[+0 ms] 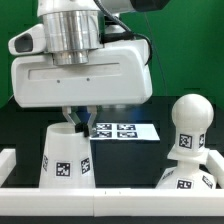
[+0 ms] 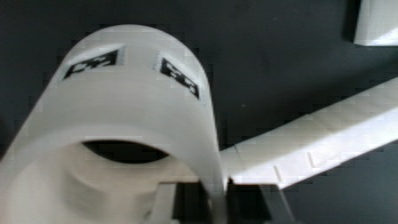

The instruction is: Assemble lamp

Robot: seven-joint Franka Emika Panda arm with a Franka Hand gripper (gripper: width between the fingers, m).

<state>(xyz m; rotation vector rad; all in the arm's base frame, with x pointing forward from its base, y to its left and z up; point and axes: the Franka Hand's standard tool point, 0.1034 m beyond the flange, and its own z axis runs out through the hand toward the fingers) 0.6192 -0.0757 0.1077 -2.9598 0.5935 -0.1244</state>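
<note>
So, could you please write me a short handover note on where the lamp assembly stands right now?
Gripper: down at the top rim of the shade; the wrist view shows a finger at the rim by the opening, and the rim is clamped.
Shade: upright at the exterior view's left, near the front wall.
Bulb: standing on the base at the exterior view's right.
Marker board: behind, on the table.
Left: shade not yet on the bulb.

text: none readable | signs: square tags on shade (image 1: 66,160), bulb (image 1: 188,125), marker board (image 1: 122,131)
</note>
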